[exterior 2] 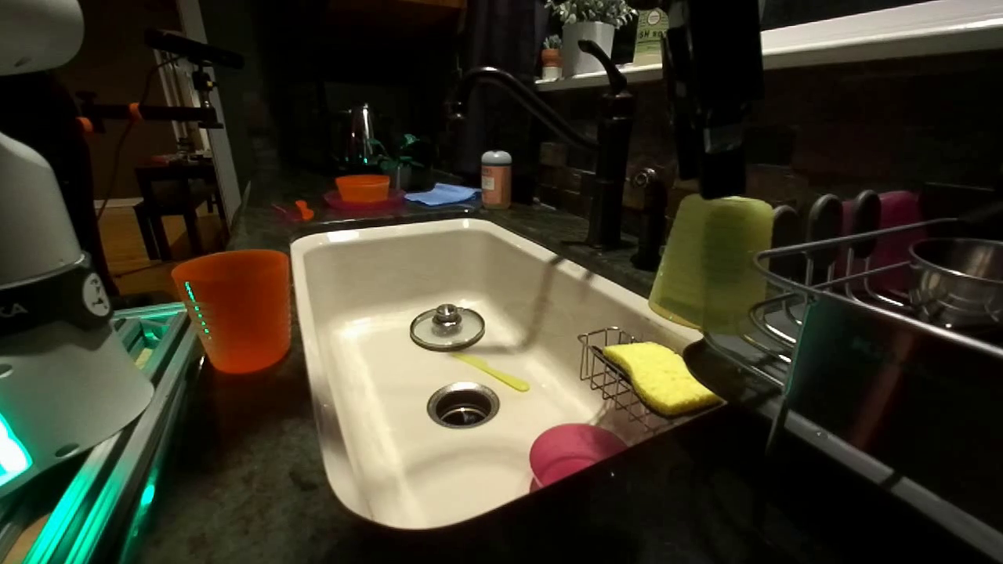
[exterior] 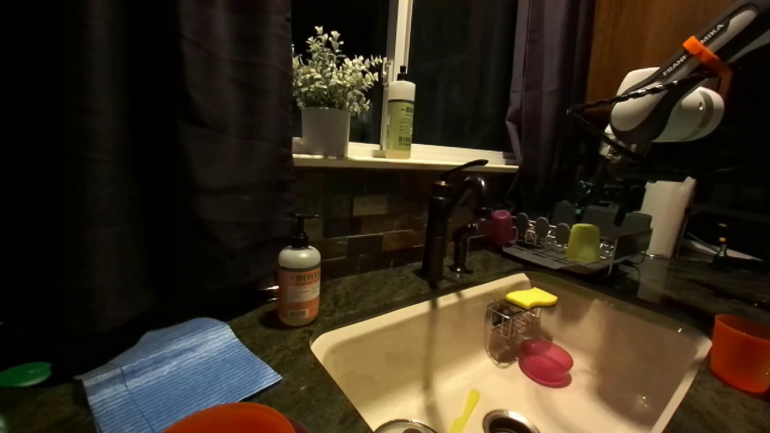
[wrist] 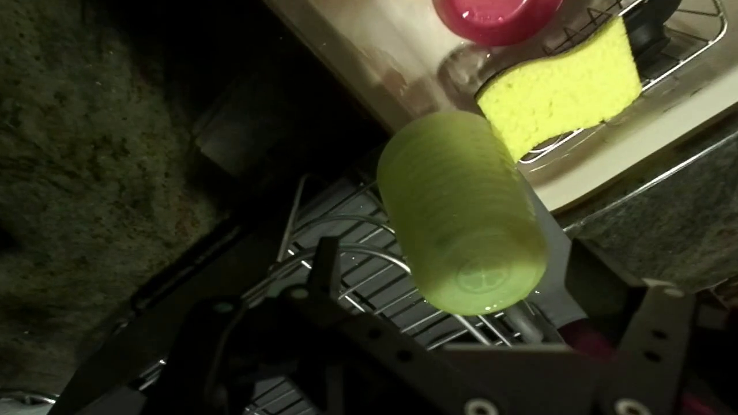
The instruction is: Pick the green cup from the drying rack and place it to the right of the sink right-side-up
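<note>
Overhead, your empty gripper [wrist: 464,275] hovers, jaws spread wide, above the green cup [wrist: 461,213], which stands upside down in the drying rack [wrist: 375,288], framed between those jaws in the wrist view.

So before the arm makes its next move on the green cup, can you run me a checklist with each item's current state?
1. Gripper open: ok, its fingers stand apart in the wrist view.
2. Green cup lined up: ok in that view, its base shows between the fingers.
3. Grip depth: cannot tell whether the fingers reach down past the cup's base.
4. Cup right-side-up: not ok, it stands upside down on the drying rack and will likely need turning over before placing.
5. Yellow sponge clear of the grip: ok, not between the fingers.
</note>
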`<action>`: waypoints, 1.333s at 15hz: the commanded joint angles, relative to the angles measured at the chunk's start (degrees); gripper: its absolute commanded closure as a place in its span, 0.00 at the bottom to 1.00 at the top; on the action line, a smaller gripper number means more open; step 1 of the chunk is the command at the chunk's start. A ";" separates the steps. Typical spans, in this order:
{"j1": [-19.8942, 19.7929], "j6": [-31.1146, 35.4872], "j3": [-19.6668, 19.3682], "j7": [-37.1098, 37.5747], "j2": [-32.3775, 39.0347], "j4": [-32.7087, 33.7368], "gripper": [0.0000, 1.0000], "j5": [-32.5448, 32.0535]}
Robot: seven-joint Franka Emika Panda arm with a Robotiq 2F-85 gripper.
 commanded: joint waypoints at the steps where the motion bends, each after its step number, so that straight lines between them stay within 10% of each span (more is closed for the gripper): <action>1: 0.21 2.83 -0.49 0.66 1.99 0.46 0.00 0.56; 4: 0.40 3.81 -0.70 0.41 2.88 0.81 0.00 1.19; 7: 0.53 3.51 -0.89 0.24 3.55 1.29 0.27 2.05; 13: 0.77 3.13 -1.21 -0.20 3.97 1.70 0.01 3.34; 20: 1.00 2.24 -2.06 -1.19 4.80 2.27 0.10 4.91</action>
